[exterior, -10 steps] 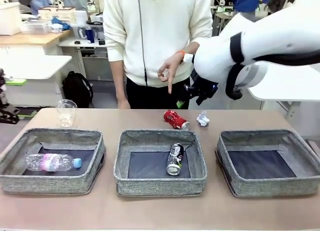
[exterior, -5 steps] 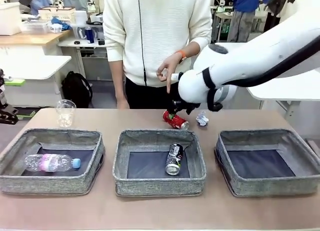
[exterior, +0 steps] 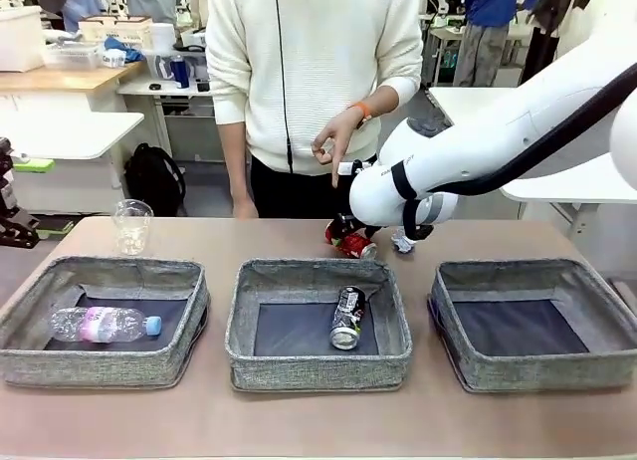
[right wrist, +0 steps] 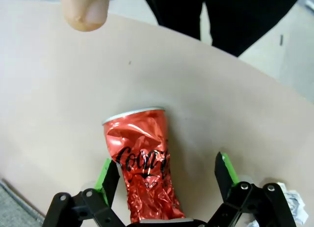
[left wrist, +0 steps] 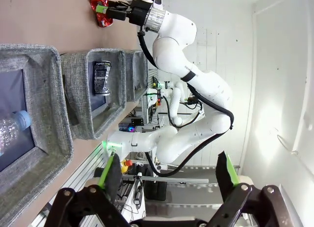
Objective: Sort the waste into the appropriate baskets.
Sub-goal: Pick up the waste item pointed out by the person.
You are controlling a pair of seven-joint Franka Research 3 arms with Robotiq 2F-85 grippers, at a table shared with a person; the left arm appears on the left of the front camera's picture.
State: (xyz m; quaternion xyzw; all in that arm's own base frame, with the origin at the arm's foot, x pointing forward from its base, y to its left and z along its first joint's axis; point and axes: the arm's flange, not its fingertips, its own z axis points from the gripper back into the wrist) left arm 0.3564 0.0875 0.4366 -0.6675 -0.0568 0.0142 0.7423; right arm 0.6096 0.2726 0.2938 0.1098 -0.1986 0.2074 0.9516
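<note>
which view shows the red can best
Right wrist view: the red can lies close up inside the open right gripper, dents and print clear. Front view: small, partly behind that gripper. Left wrist view: tiny, far off at the top edge.

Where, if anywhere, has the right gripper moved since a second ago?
Yes: right gripper dropped leftward to the crushed red can behind the middle basket.
</note>
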